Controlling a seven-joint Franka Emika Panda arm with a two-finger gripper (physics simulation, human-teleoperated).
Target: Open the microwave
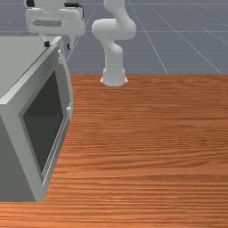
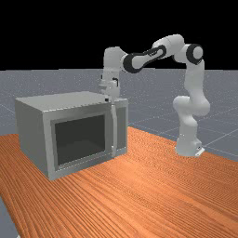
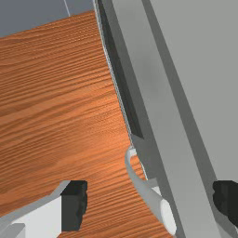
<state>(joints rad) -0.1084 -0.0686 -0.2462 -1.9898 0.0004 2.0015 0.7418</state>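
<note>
One white two-finger gripper [image 1: 58, 45], its black-tipped jaws standing wide apart near the upper end of the handle. Wrist view: one long, curved, pale-grey handle [image 3: 144, 189], seen between the jaws with a gap to either side. Front view: one grey, box-shaped microwave [image 1: 13, 156] at the front view's left, its door shut, its handle on two mounts.

Shown by the far view and cropped from the front view: the whole white and grey arm [image 2: 195, 100], bent over from its base at the far view's right, and the microwave's full front, with one dark rectangular window [image 2: 81, 139] and one narrow grey panel [image 2: 122, 128] beyond the handle. One desk of orange-brown wood [image 1: 156, 147] carries microwave and arm alike.

Condition notes: the front view's left edge cuts off part of the microwave, its top edge part of the arm. Fingertips small and hard to make out in the far view; whether either touches the microwave's top cannot be told.
</note>
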